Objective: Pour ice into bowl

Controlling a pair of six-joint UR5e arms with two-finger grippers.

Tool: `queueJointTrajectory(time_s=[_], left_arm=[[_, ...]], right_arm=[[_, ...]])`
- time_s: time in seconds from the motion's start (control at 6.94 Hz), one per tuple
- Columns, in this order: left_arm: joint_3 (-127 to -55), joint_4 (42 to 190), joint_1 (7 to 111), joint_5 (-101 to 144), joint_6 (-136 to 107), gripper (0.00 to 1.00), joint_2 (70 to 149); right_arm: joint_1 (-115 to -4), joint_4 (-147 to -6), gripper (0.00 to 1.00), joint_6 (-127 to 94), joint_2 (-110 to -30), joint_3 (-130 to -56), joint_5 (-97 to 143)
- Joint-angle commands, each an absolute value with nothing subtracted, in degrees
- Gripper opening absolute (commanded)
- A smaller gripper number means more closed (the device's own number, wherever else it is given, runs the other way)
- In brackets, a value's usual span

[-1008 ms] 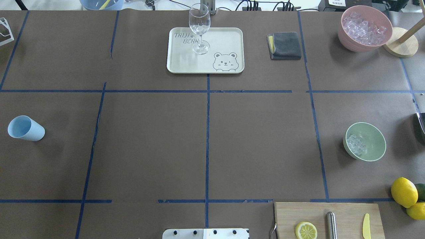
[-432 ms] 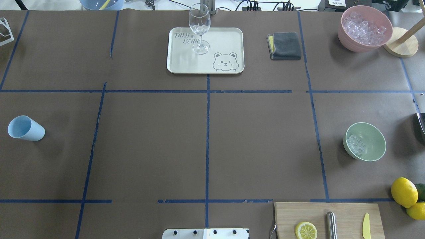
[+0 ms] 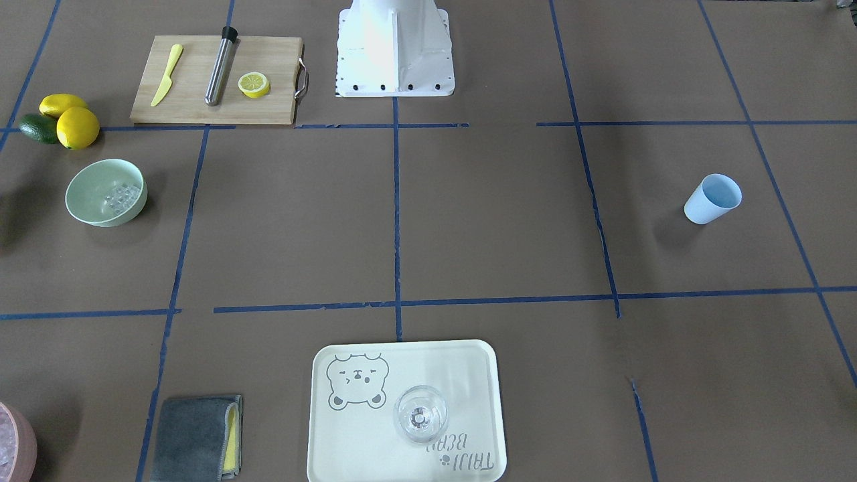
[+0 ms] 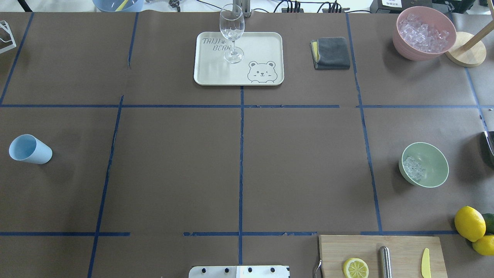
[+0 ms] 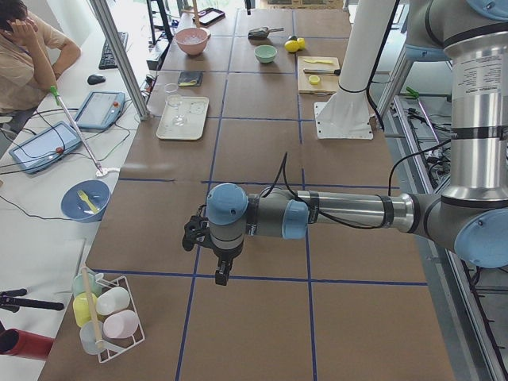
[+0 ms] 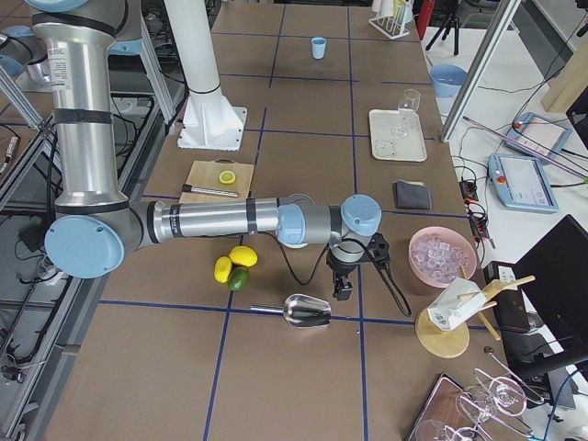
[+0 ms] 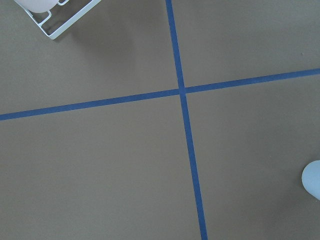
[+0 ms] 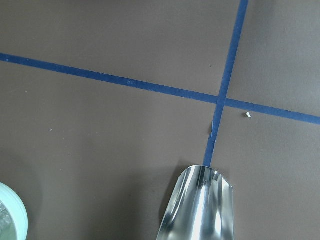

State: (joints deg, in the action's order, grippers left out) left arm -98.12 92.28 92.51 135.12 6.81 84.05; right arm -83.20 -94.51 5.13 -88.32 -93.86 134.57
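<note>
Plainly, the tray reads "TAIJI BEAR"; bowl holds ice.

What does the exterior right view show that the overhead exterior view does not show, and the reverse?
Only exterior right shows the right arm stretched over the table and a metal scoop lying near its end. Only overhead shows the bowl with the ice inside; in exterior right the arm seems to hide it. Both show the pink container, the lemons, the cutting board and the tray with the glass.
</note>
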Motion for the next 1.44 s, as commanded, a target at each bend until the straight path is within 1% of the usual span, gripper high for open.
queueJointTrajectory(time_s=[0.0,0.14,0.86,1.3], left_arm=[[-98.09,92.37,92.46,135.61,6.77,1.0,82.89],[-97.04,92.9,92.46,135.62,6.77,1.0,82.88],[-96.85,92.29,92.37,135.18,6.33,1.0,82.62],[-97.73,89.93,92.46,135.18,6.33,1.0,80.07]], right_arm=[[-83.14,-94.48,1.0,5.01,-88.42,-93.96,134.56],[-83.14,-94.48,1.0,5.01,-88.42,-94.04,134.47],[-83.14,-94.66,1.0,4.92,-88.33,-93.69,135.87],[-83.23,-94.57,1.0,5.01,-88.85,-93.78,137.46]])
